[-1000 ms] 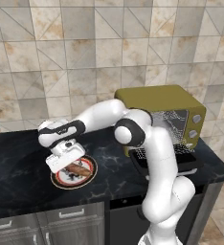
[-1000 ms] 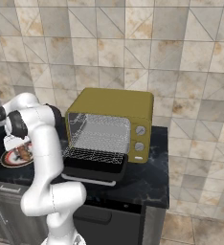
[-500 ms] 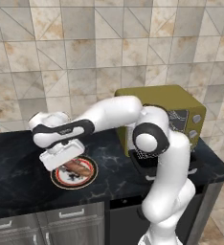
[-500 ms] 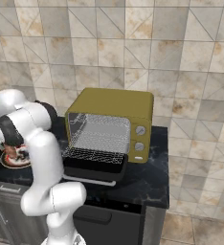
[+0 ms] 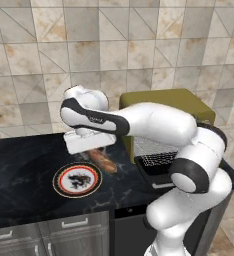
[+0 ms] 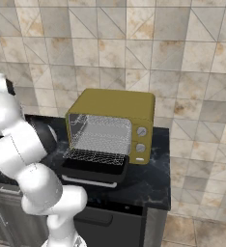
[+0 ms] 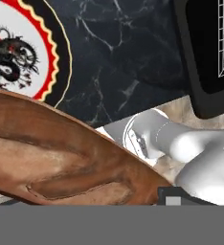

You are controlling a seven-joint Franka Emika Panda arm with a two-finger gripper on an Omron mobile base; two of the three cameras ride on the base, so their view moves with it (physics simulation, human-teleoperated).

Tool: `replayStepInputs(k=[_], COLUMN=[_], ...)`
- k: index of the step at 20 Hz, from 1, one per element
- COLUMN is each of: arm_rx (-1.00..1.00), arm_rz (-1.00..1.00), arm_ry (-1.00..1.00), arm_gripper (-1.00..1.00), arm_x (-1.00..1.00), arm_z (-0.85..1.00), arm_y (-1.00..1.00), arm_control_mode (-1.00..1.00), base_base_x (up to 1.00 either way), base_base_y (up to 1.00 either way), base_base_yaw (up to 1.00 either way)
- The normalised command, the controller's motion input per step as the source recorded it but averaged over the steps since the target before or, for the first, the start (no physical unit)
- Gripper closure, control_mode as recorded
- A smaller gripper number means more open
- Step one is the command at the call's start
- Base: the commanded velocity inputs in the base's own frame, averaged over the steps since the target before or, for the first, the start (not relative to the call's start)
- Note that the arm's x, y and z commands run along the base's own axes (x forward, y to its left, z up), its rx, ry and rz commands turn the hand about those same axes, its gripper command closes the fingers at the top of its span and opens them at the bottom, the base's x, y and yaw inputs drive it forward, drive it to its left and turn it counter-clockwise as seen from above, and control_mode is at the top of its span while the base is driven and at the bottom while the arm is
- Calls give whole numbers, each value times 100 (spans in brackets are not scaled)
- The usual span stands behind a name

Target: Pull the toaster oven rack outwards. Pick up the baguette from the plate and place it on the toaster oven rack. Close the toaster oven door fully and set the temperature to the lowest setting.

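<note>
My gripper [image 5: 95, 152] is shut on the baguette [image 5: 103, 160], a reddish-brown loaf held just above the black counter, right of the plate [image 5: 77, 179]. In the hand view the baguette [image 7: 61, 158] covers my fingertips, and the plate's [image 7: 18, 52] white centre with its dark drawing lies bare beyond it. The olive-yellow toaster oven [image 6: 115, 103] stands open. Its dark door [image 6: 93, 168] lies folded down flat, and the wire rack [image 6: 96, 155] is drawn out over it. The same rack [image 5: 156, 159] and door [image 5: 156, 176] lie right of the loaf, partly behind my arm.
Two round grey knobs [image 6: 142, 131] sit on the oven's right front panel. The black marble counter [image 5: 19, 160] runs left along the tiled wall, with grey cabinet fronts [image 5: 49, 235] below its front edge. My own forearm [image 5: 154, 122] spans the gap between plate and oven.
The baguette has come off the plate in my gripper and moved right, toward the oven. The plate lies bare where it was. The arm has swung right.
</note>
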Motion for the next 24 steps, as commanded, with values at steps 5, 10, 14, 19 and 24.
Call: replayStepInputs(k=[5, 10, 14, 19, 24], arm_rx=[27, 20, 11, 5, 0], arm_rz=[-37, -50, -58, -53, -44], arm_ry=[2, 5, 0, 0, 0], arm_gripper=[100, 100, 100, 100, 100], arm_x=[-29, -8, 0, 1, 26], arm_z=[75, 23, 0, 0, 0], arm_y=[-88, -93, -97, -91, -85], arm_control_mode=[-100, -100, -100, -100, -100], base_base_x=[0, 0, 0, 0, 0], base_base_y=[0, 0, 0, 0, 0], base_base_yaw=[0, 0, 0, 0, 0])
